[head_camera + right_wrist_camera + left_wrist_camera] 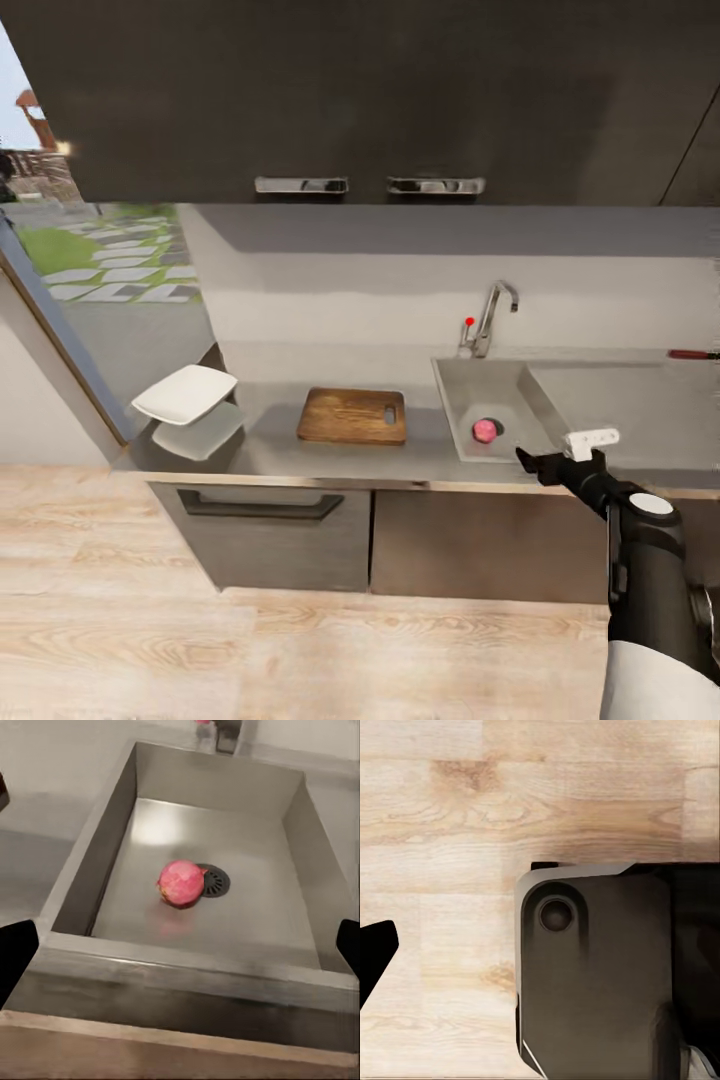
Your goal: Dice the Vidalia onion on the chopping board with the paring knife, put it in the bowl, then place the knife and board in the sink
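Pink Vidalia onion (181, 883) in sink (90, 870) by drain | right end effector (556, 453) wide, near front rim

black right arm (640, 570), white cuff, black gripper (560, 462)

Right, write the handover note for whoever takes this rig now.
Right pincer: open, empty, hovering at the front edge of the sink. Left pincer: one fingertip shows over the wooden floor; state unclear.
Onion lies whole in the basin by the drain. Board is bare on the countertop, the bowl at its left end, the knife at the far right.
Done: nothing. Left: everything, beginning with grabbing the onion.
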Available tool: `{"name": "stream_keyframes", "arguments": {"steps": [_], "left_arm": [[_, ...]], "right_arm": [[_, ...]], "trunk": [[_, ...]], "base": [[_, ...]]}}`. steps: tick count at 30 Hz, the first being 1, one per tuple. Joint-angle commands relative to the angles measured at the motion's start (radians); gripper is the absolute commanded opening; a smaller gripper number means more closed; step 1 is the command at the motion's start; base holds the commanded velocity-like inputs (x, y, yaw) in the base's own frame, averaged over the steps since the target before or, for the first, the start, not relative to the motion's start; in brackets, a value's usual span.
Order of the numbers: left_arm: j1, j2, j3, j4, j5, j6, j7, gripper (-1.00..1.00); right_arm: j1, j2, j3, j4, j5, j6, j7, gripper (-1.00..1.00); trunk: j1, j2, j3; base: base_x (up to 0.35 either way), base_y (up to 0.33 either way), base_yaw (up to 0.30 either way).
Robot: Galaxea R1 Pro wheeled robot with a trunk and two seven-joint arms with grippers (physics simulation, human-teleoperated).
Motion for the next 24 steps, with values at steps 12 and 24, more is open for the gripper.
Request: {"name": "stream_keyframes", "arguments": {"steps": [12, 24], "left_arm": [[-0.001, 0.000, 0.000, 0.001, -0.002, -0.003, 0.000, 1.00], [-0.001, 0.000, 0.003, -0.001, -0.002, -0.003, 0.001, 1.00]], "right_arm": [[0.044, 0.117, -0.248, -0.003, 0.138, -0.213, 0.269, 1.00], [0.049, 0.135, -0.687, 0.287, 0.374, -0.526, 0.312, 1.00]], "trunk": [[0.000, -0.002, -0.002], [0.000, -0.002, -0.002]], "base": [[-0.335, 0.000, 0.000], [-0.121, 0.000, 0.000]]}}
